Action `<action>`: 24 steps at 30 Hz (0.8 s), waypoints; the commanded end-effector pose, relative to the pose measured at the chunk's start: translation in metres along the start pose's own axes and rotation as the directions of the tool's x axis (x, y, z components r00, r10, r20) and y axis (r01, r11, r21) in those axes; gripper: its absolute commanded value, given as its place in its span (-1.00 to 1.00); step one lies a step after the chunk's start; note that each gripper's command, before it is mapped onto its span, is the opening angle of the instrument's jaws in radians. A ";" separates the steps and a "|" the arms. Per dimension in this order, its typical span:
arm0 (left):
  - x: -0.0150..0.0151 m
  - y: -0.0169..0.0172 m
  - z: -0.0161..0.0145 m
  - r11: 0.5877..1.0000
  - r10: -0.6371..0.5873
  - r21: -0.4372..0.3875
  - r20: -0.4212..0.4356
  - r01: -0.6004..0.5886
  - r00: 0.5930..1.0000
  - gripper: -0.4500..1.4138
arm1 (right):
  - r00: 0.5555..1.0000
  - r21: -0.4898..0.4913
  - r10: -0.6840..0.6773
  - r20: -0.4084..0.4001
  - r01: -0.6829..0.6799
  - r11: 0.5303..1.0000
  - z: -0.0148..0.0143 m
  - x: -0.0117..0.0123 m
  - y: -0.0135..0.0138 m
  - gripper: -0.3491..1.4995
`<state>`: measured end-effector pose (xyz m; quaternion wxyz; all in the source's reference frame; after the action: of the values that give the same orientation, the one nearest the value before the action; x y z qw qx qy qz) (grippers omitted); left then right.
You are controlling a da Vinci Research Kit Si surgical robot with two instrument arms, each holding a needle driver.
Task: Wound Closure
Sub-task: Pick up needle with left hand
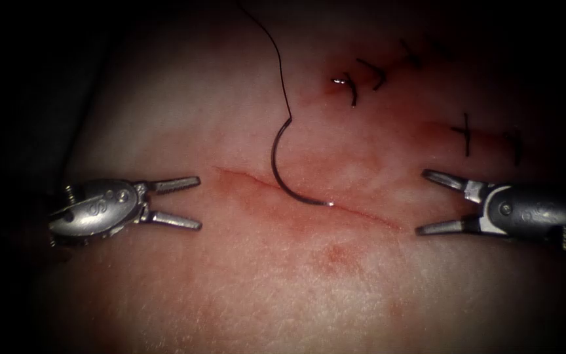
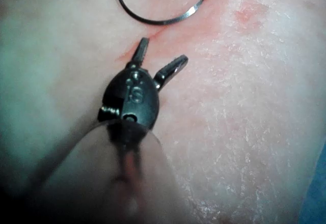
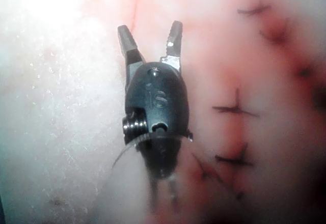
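Note:
The curved needle (image 1: 284,176) lies loose on the tissue (image 1: 244,288), its tip resting on the cut (image 1: 361,213) near the middle; neither tool holds it. Dark thread (image 1: 278,59) runs from its blunt end up and away. My left tool (image 1: 198,202) hovers at the cut's left end, jaws open and holding nothing. My right tool (image 1: 420,202) sits at the cut's right end, jaws open and holding nothing. The left wrist view has the left tool (image 2: 160,56) open just short of the needle (image 2: 153,19). The right tool (image 3: 150,33) stands open over pale tissue.
An older closed wound with several dark stitches (image 1: 466,131) runs across the tissue behind the right tool, also seen as stitches (image 3: 235,109) beside its wrist. Cut thread ends (image 1: 354,92) stick up there. A red fluid patch (image 1: 335,255) lies in front of the cut.

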<state>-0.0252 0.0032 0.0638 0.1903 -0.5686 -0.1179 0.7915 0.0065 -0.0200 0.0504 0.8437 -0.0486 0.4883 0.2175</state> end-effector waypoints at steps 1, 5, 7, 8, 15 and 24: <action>-0.0006 0.0000 0.0008 1.000 -0.001 -0.002 -0.001 0.001 1.000 -0.15 | 1.000 0.002 0.001 -0.001 -0.001 1.000 0.0008 -0.0004 -0.0005 0.74; -0.0004 0.0008 0.0018 1.000 0.000 0.018 0.006 0.000 1.000 -0.08 | 1.000 0.003 0.000 0.002 0.000 1.000 0.0007 -0.0005 -0.0005 0.74; 0.0003 0.0018 0.0038 1.000 0.000 0.016 0.053 -0.001 0.999 -0.08 | 1.000 0.002 -0.002 0.013 0.002 1.000 0.0009 -0.0004 -0.0006 0.76; 0.0007 0.0019 0.0046 1.000 -0.002 0.004 0.083 0.002 0.997 -0.08 | 1.000 0.005 -0.003 0.015 0.003 1.000 0.0009 -0.0004 -0.0007 0.76; 0.0031 0.0019 0.0096 0.999 -0.013 -0.041 0.207 0.022 0.978 -0.06 | 1.000 0.020 -0.009 0.025 0.009 1.000 0.0005 -0.0007 -0.0006 0.77; 0.0049 0.0017 0.0135 1.000 -0.024 0.024 0.410 0.015 0.912 -0.02 | 0.999 0.025 -0.014 0.039 0.013 1.000 0.0009 -0.0007 -0.0011 0.77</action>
<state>-0.0394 0.0045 0.0626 0.1770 -0.3783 -0.1492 0.8963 0.0067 -0.0206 0.0504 0.8558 -0.0378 0.4728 0.2065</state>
